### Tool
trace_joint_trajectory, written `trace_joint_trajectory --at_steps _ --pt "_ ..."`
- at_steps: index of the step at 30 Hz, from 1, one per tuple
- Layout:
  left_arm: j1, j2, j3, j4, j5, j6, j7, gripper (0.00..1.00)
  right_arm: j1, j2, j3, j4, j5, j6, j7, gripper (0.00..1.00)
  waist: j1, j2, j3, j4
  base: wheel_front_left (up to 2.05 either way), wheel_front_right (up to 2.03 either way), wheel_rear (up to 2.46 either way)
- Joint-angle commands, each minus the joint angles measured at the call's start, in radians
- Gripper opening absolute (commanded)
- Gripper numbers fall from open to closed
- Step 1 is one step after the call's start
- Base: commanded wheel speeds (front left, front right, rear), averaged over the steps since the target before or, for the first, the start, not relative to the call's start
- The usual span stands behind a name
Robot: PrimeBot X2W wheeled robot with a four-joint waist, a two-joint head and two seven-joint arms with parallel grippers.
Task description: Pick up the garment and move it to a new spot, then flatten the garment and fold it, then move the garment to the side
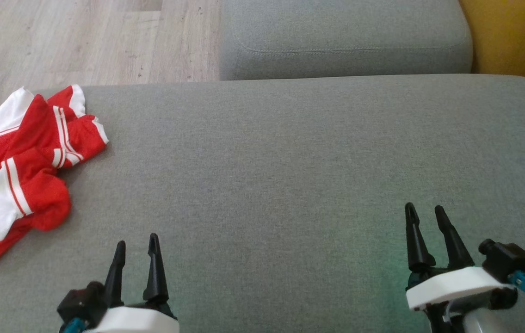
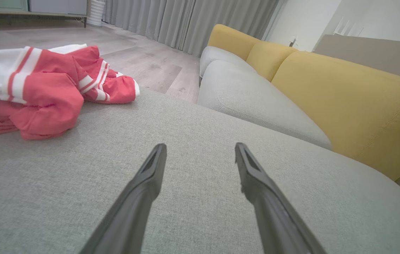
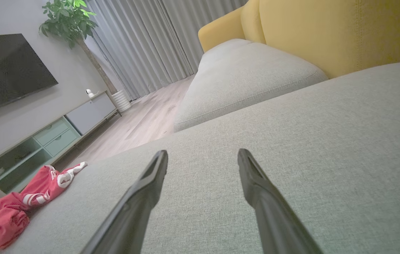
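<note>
The garment [image 1: 21, 171] is a crumpled red piece with white panels and stripes, lying at the left edge of the grey sofa seat [image 1: 290, 162] and partly hanging over it. It lies at upper left in the left wrist view [image 2: 44, 88] and at lower left in the right wrist view [image 3: 13, 208]. My left gripper [image 1: 136, 243] hovers open near the front of the seat, to the right of the garment and apart from it. My right gripper [image 1: 425, 208] stands open far to the right. Nothing is between either pair of fingers.
A second grey seat cushion [image 1: 345, 41] lies beyond the seat, with yellow backrests [image 2: 355, 95] on the right. Wooden floor [image 1: 82, 41] runs past the left edge. A TV [image 3: 6, 70], a low cabinet [image 3: 44, 141], a plant [image 3: 69, 21] and curtains [image 3: 140, 46] stand farther off.
</note>
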Motion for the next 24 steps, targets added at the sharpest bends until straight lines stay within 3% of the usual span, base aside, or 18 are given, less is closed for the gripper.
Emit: trace_joint_trajectory --at_steps 1,24 --pt "-0.009 0.005 0.012 -0.026 0.027 0.008 -0.013 1.0 -0.014 -0.008 0.024 -0.032 -0.028 -0.001 -0.016 1.0 -0.0001 -0.0001 0.0 0.001 0.0 0.0 0.0" --pt "0.002 0.006 -0.014 0.017 0.269 0.04 -0.08 1.0 -0.015 -0.01 0.07 -0.007 -0.298 -0.001 -0.084 1.0 -0.0001 -0.0001 0.003 0.017 0.0 0.0 0.0"
